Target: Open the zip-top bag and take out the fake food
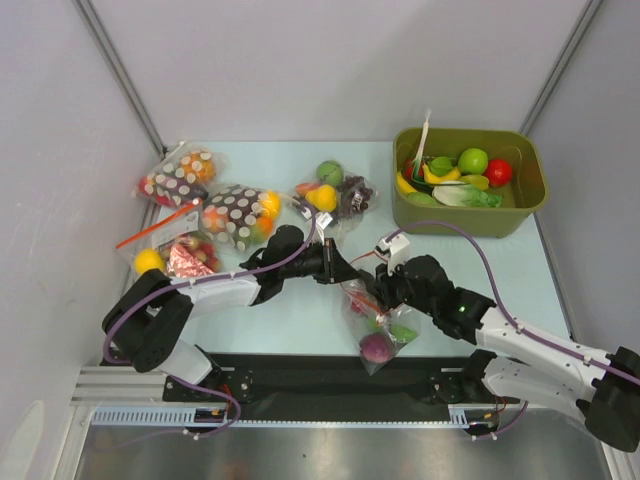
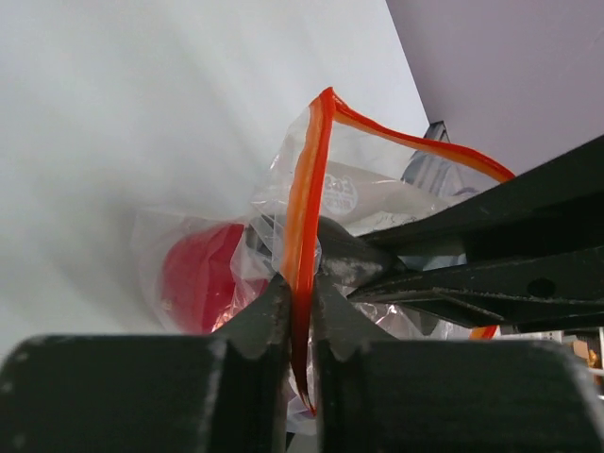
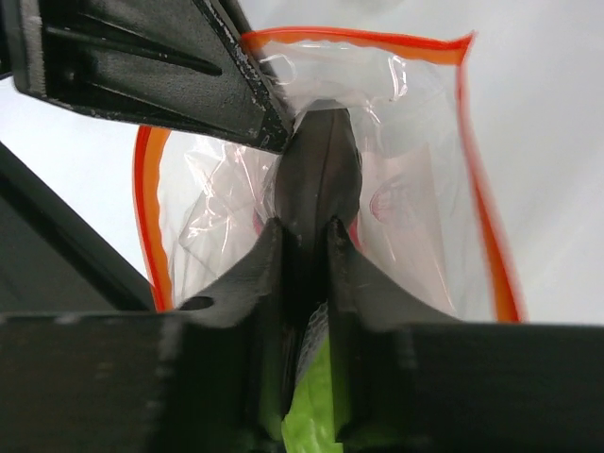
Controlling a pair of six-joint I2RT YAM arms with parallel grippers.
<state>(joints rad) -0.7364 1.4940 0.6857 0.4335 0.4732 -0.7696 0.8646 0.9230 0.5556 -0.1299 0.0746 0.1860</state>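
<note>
Pale blue tabletop, clear plastic zip-top bag with red-orange strip holding red ball, round purple piece, left gripper pinching strip, right gripper clamping long dark piece at bag mouth

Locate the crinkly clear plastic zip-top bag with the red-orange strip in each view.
Top external: crinkly clear plastic zip-top bag, centre of the picture, slightly low.
Left wrist: centre, its strip pinched in the left gripper.
Right wrist: centre to right, at the right gripper tips.
Shared landmark: red-orange zip strip, plain in both wrist views.
</note>
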